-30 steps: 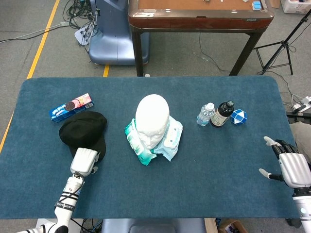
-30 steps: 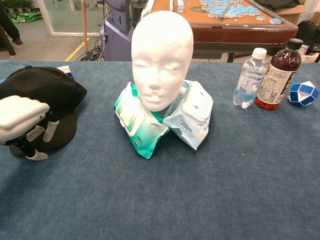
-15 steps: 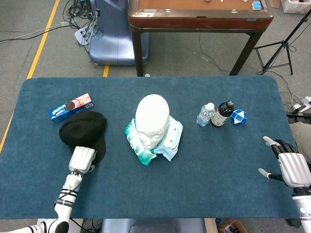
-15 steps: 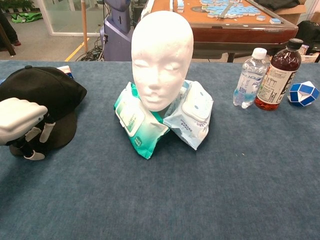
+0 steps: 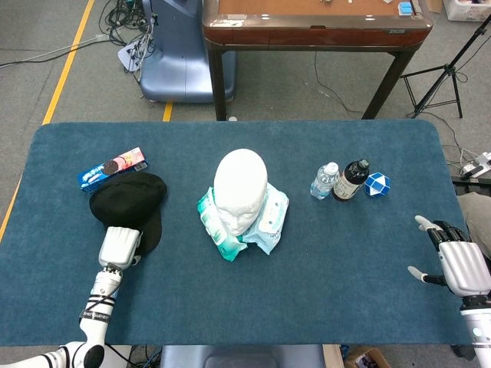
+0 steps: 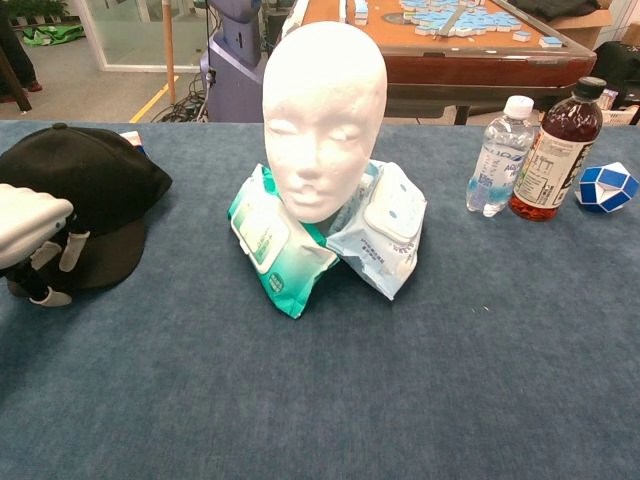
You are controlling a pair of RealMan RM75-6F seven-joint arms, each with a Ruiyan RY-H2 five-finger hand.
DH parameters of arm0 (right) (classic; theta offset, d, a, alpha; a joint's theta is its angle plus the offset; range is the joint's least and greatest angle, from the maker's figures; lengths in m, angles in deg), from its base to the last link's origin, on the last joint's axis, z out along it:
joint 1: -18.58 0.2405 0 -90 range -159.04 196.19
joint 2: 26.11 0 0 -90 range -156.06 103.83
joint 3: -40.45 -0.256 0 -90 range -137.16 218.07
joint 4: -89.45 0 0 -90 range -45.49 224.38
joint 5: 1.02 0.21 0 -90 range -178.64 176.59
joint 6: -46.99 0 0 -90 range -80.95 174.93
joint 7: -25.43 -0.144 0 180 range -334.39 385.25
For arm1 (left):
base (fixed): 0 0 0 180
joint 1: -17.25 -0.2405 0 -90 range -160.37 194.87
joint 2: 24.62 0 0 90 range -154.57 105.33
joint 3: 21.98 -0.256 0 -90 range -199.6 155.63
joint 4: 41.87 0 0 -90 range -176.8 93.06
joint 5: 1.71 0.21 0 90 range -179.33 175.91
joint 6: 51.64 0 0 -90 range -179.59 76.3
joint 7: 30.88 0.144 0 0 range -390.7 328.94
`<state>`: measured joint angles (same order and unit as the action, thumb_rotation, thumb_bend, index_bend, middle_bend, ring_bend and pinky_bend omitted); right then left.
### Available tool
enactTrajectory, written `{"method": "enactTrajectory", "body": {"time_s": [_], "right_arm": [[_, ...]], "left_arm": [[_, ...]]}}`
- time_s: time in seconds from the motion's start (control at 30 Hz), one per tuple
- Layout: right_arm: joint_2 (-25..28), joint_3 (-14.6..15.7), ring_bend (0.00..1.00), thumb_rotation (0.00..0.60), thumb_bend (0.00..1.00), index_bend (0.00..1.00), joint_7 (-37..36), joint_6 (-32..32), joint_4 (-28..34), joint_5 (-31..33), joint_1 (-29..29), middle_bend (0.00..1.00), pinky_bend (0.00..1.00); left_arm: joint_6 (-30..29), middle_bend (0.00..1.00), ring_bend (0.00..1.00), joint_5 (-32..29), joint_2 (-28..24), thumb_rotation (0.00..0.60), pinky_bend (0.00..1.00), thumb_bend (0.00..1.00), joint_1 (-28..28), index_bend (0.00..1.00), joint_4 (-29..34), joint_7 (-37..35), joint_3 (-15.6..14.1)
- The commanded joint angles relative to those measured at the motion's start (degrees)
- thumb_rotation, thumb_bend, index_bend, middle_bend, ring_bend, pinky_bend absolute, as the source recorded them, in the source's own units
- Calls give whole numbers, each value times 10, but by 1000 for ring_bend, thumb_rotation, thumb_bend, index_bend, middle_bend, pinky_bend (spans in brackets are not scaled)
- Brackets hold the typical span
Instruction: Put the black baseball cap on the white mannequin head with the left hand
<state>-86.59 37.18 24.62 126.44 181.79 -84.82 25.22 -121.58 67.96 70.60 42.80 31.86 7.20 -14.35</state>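
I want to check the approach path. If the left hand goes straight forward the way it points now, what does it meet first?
The left hand points away from the robot, at the black baseball cap. It would meet the cap's brim first; its fingers seem already at the brim's edge, though contact is unclear.

– What sort of place is this?
– A robotics lab or workshop: grey floor with yellow tape line [image 5: 67,63], loose cables [image 5: 123,19], a tripod stand [image 5: 449,70], a blue machine base [image 5: 173,65].
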Motion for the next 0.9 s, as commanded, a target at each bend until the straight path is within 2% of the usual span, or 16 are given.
{"method": "enactTrajectory", "body": {"time_s": [0.03, 0.23, 0.3, 0.43, 0.53, 0.9], "right_arm": [[0, 0, 170, 600, 0, 148, 0, 0, 0, 0, 0, 283, 215], [-1, 0, 170, 600, 0, 148, 4, -1, 1, 0, 1, 284, 215], [-2, 1, 170, 600, 0, 148, 6, -1, 1, 0, 1, 284, 215], [-2, 1, 170, 600, 0, 148, 7, -2, 2, 1, 1, 284, 215], [-3, 1, 171, 600, 0, 148, 8, -2, 2, 1, 1, 284, 215], [-1, 1, 171, 600, 0, 148, 4, 2, 2, 0, -1, 284, 215]], "left_arm": [[-20, 866, 595, 27, 7, 600, 622, 0, -2, 635, -34, -24, -7], [-54, 835, 579, 54, 8, 600, 623, 0, -8, 612, -85, -59, -6], [-63, 778, 541, 59, 8, 600, 625, 0, -10, 569, -99, -67, -3], [-78, 588, 423, 69, 11, 600, 663, 0, -11, 444, -124, -89, 1], [-84, 482, 365, 75, 11, 600, 664, 0, -10, 429, -137, -103, 4], [-86, 460, 355, 77, 13, 600, 665, 0, 0, 466, -167, -128, 22]]}}
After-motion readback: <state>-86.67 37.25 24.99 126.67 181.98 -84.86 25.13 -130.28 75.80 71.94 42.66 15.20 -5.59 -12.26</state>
